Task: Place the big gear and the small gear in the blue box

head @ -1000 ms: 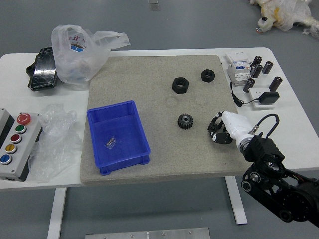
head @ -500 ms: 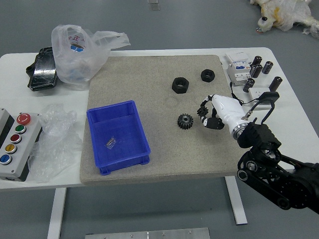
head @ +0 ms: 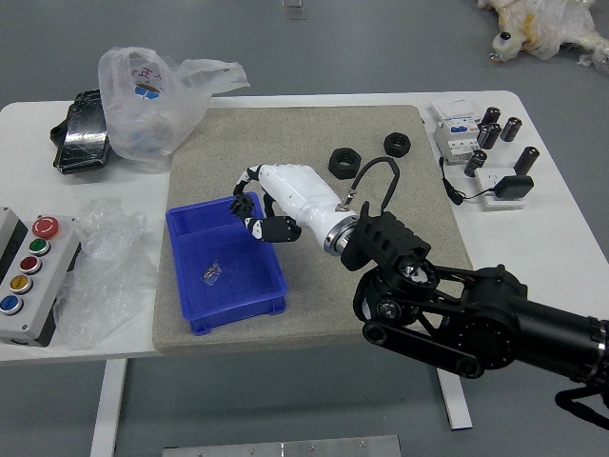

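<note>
Gray floor (head: 381, 57) around a white tabletop (head: 29, 143), grayish mat (head: 285, 133) in the middle. Blue box (head: 233, 313) sits on the mat's left part, open on top, small clear crinkled bit (head: 211, 273) inside. Right arm (head: 504, 314) comes in from the right and crosses the mat. Its right hand (head: 300, 193), white back, black fingers, is pinching the small gear (head: 242, 205) at the fingertips. Gear is at the box's far rim, toward the far right corner; can't tell how high up. Other gear hidden from view. Two black nuts on the mat beyond the hand: one nearer (head: 333, 164), the other (head: 388, 146) farther back and to the right. Left side of tabletop: button panel (head: 29, 324) with a column of colored buttons, crumpled clear plastic (head: 105, 267) beside it, black package (head: 86, 133) next to a white plastic bag (head: 152, 105) farther back. Right side: white box (head: 459, 143), black cylinders (head: 526, 160), black adapter (head: 514, 187) with cable. Plastic-wrapped item (head: 547, 24) off the tabletop, top right.
</note>
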Controlling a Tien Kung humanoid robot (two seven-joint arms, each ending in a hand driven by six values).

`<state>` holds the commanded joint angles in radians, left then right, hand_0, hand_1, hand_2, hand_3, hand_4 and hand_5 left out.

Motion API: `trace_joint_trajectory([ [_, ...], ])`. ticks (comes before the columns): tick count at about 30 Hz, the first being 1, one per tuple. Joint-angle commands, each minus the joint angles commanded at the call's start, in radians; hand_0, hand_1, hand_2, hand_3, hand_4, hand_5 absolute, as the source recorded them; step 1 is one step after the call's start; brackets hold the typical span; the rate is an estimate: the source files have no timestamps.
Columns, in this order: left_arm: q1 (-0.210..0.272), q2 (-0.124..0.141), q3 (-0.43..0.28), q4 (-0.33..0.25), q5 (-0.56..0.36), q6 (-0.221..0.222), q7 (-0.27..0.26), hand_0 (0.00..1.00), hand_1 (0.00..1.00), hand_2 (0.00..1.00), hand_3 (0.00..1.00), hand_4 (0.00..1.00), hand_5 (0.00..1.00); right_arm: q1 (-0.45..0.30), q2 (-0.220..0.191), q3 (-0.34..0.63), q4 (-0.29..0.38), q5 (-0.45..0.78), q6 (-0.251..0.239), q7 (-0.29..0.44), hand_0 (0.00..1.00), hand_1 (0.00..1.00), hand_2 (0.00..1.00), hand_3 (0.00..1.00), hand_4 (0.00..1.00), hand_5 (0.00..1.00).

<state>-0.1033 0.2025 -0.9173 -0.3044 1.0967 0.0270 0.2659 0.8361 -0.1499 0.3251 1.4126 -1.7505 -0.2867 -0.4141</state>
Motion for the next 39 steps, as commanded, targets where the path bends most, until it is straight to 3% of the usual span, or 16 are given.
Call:
trace_joint_trajectory([
  [8,-0.004,0.004,-0.003,-0.001,0.006,-0.001,0.002,0.637,0.483,0.513,0.640,0.654,0.157,0.047,0.045,-0.098,-0.040,0.062,0.006,0.005,0.295,0.422,0.194,0.472,0.341,0.002],
  [9,-0.005,0.004,-0.003,-0.001,0.006,-0.001,0.002,0.637,0.483,0.513,0.639,0.654,0.158,0.048,0.048,-0.102,-0.044,0.069,0.008,0.006,0.278,0.426,0.212,0.699,0.381,0.223],
  [14,-0.005,0.003,-0.006,-0.002,0.009,-0.002,0.004,0.637,0.483,0.513,0.639,0.654,0.158,0.050,0.051,-0.100,-0.053,0.071,0.010,0.004,0.278,0.426,0.212,0.699,0.381,0.223],
  [15,-0.005,0.003,-0.005,-0.002,0.008,-0.002,0.004,0.637,0.485,0.513,0.639,0.654,0.157,0.050,0.051,-0.099,-0.053,0.069,0.010,0.004,0.271,0.399,0.213,0.852,0.764,0.296],
  [19,-0.006,0.002,-0.004,-0.002,0.006,-0.001,0.003,0.637,0.485,0.513,0.639,0.654,0.157,0.048,0.048,-0.089,-0.053,0.052,0.013,0.001,0.271,0.399,0.213,0.852,0.764,0.296],
  [20,-0.006,0.002,-0.004,-0.002,0.007,-0.002,0.004,0.637,0.484,0.513,0.639,0.654,0.158,0.048,0.047,-0.085,-0.052,0.048,0.016,-0.001,0.279,0.396,0.209,0.879,0.900,0.365],
  [28,-0.007,0.002,-0.004,-0.002,0.008,-0.002,0.004,0.638,0.486,0.513,0.639,0.654,0.158,0.043,0.043,-0.067,-0.052,0.012,0.034,-0.017,0.278,0.388,0.207,0.879,0.931,0.380],
  [32,-0.007,0.000,-0.001,-0.002,0.004,-0.001,0.003,0.638,0.486,0.513,0.639,0.654,0.158,0.015,0.015,0.006,-0.047,-0.025,0.023,-0.020,0.278,0.388,0.207,0.879,0.931,0.380],
  [33,-0.007,0.000,0.000,-0.002,0.003,-0.001,0.002,0.637,0.483,0.513,0.639,0.654,0.157,0.002,-0.003,0.032,-0.047,-0.039,0.020,-0.022,0.286,0.421,0.256,0.811,0.950,0.391],
  [38,-0.003,0.000,0.000,-0.002,-0.001,0.000,0.003,0.637,0.483,0.513,0.639,0.654,0.157,-0.070,-0.095,0.158,-0.072,-0.080,0.000,-0.023,0.286,0.421,0.256,0.811,0.950,0.391],
  [39,-0.002,0.000,0.001,-0.002,-0.002,0.001,0.002,0.637,0.484,0.514,0.639,0.653,0.156,-0.087,-0.112,0.181,-0.081,-0.083,0.000,-0.026,0.355,0.645,0.693,0.798,0.942,0.378],
])
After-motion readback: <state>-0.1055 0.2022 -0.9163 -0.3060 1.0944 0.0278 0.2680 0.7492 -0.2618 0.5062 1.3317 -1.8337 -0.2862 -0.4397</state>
